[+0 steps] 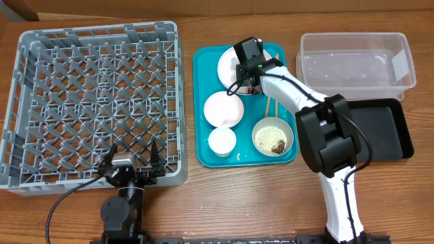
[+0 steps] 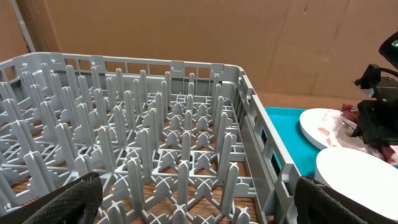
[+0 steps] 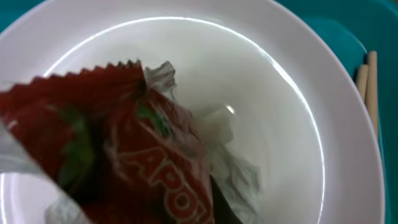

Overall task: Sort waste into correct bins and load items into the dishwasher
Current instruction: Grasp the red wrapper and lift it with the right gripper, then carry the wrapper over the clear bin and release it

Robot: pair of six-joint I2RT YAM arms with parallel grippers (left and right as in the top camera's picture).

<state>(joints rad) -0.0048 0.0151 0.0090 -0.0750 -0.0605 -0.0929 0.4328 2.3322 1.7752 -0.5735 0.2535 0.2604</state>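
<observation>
Crumpled wrapper [image 3: 143,155], glossy red with a zigzag-cut edge and wrinkled silvery film, fills the right wrist view. It lies in the smooth, round, white large plate [image 3: 280,93], directly under the right gripper [image 1: 243,68]. That gripper pinches the foil, though no fingertip shows clearly. Thin wooden chopsticks [image 3: 367,81] lie just beside the plate's rim on the teal tray [image 3: 336,25]. Back toward that arm's base, the same tray carries a small plate [image 1: 224,108], a small cup [image 1: 222,140] and a bowl [image 1: 255,137] of pale rice [image 1: 268,132] with a brown lump [image 1: 279,146]. To the hand's right, off the tray, stand the clear tub [image 1: 356,64] with rounded corners and the matte black tray [image 1: 383,129]. The left gripper [image 1: 131,154], fingers spread wide and holding nothing, hangs over the near edge of the grey lattice dish rack [image 1: 95,102], with rows of upright pegs ahead of it.
</observation>
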